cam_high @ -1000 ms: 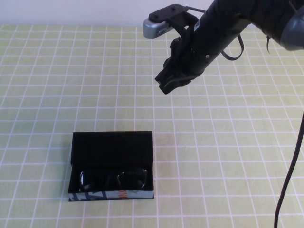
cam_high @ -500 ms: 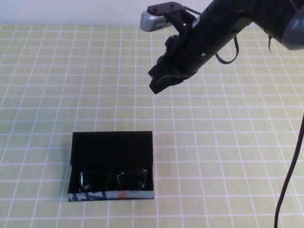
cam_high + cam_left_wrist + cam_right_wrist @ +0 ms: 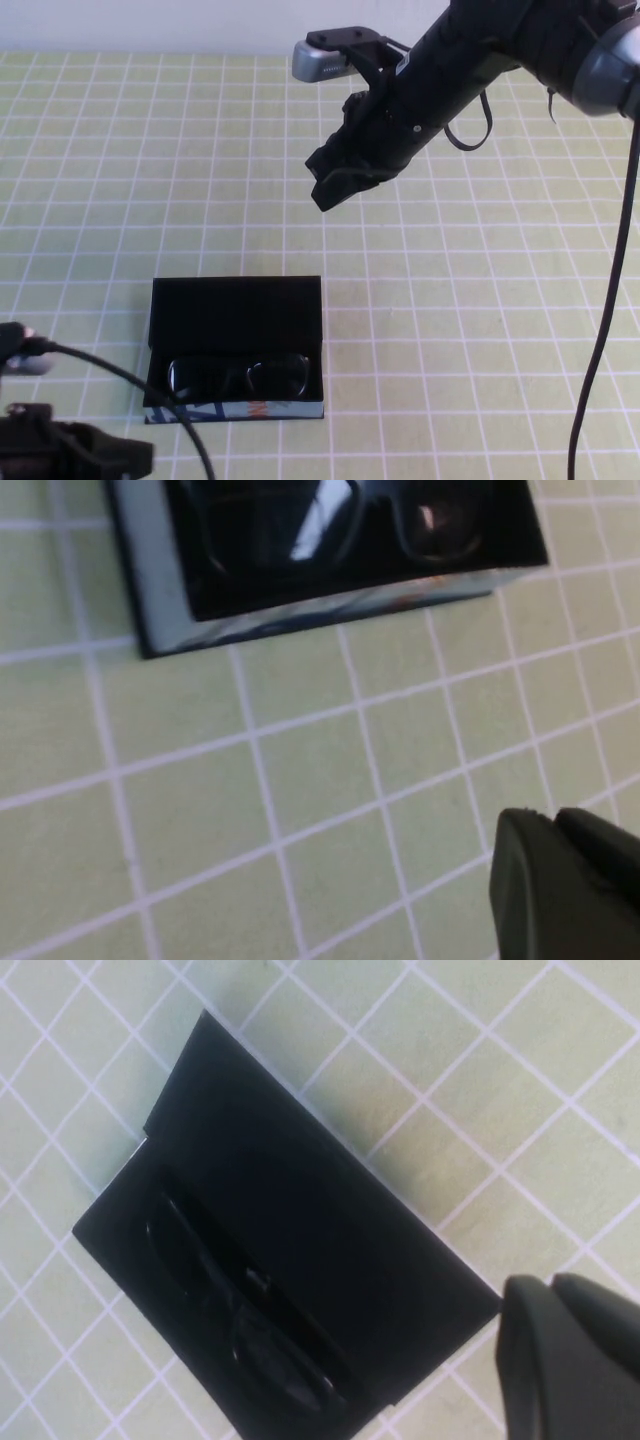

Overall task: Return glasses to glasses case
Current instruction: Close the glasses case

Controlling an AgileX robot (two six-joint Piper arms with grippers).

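Observation:
The black glasses case [image 3: 236, 318] lies open at the front left of the table, its lid laid back. The dark glasses [image 3: 238, 375] lie inside it behind the patterned front edge [image 3: 235, 410]. The case and glasses also show in the left wrist view [image 3: 330, 525] and the right wrist view [image 3: 270, 1300]. My right gripper [image 3: 335, 188] hangs high above the table middle, behind and right of the case, shut and empty. My left gripper [image 3: 550, 825] is shut and empty, low over the table in front of the case; its arm [image 3: 60, 450] shows at the front left corner.
The table [image 3: 480, 330] is covered by a yellow-green cloth with a white grid. A black cable [image 3: 600, 360] hangs down the right side from the right arm. Another cable [image 3: 120, 375] arcs from the left arm, just in front of the case.
The right gripper has drifted left and slightly down. The left arm and its cable have come into view at the front left corner. The case and glasses have not moved.

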